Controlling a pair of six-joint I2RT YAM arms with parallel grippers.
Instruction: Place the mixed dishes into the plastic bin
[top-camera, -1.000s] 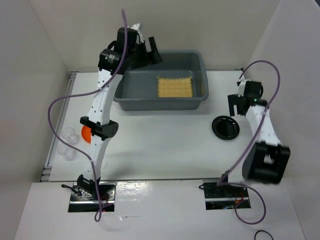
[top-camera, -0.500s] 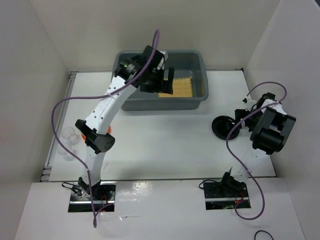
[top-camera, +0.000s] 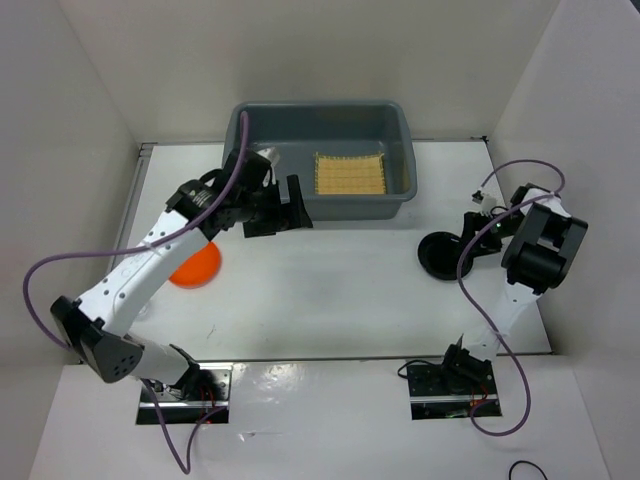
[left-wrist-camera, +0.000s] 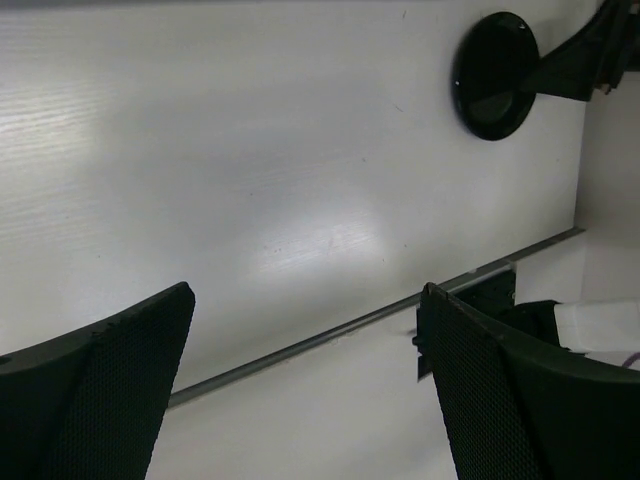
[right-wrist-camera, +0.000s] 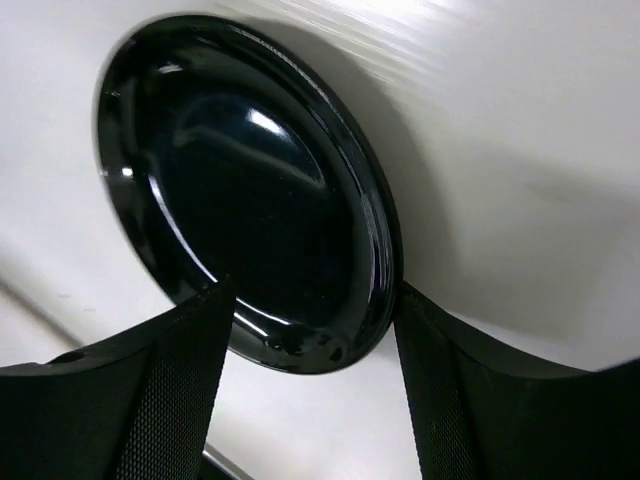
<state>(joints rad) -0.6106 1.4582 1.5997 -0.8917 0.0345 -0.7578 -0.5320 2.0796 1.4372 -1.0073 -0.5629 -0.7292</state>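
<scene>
The bin (top-camera: 350, 208) sits at the back of the worktop (top-camera: 320, 290), the mat (top-camera: 350, 173) in it; plate (top-camera: 197, 266) front-left, dish (top-camera: 440, 255) front-right

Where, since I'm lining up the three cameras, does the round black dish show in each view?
Top external: the black dish lies right of centre, beside the right arm's jaws.
Left wrist: the dish sits small in the upper right corner.
Right wrist: the dish fills the upper middle, its near rim between the jaws.
Shared landmark: the right arm's jaws at the dish's rim, with the white table beneath.
</scene>
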